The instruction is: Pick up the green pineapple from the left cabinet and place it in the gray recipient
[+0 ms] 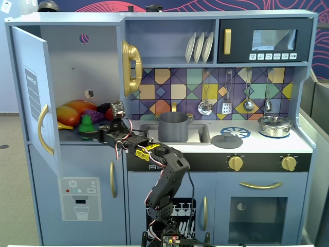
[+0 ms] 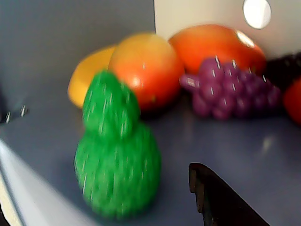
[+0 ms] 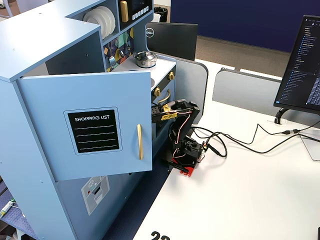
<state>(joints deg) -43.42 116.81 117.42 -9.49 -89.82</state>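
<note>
The green pineapple (image 1: 86, 125) stands upright at the front of the left cabinet's shelf (image 1: 69, 139), whose door (image 1: 31, 92) hangs open. In the wrist view it (image 2: 117, 160) is close and blurred. One dark finger (image 2: 221, 200) shows to its right with a gap between them. The other finger is out of view. My gripper (image 1: 96, 135) reaches into the cabinet from the right, open and empty, just right of the pineapple. The gray recipient (image 1: 173, 127) stands in the sink, right of the arm. The open door (image 3: 95, 130) hides the shelf in a fixed view.
Behind the pineapple lie orange-yellow mangoes (image 2: 146, 66), a purple grape bunch (image 2: 230, 87) and darker fruit at the right. The cabinet's right wall edge (image 1: 123, 77) is beside my arm. A flat gray lid (image 1: 226, 140) and a shiny lidded pot (image 1: 275, 125) sit on the counter.
</note>
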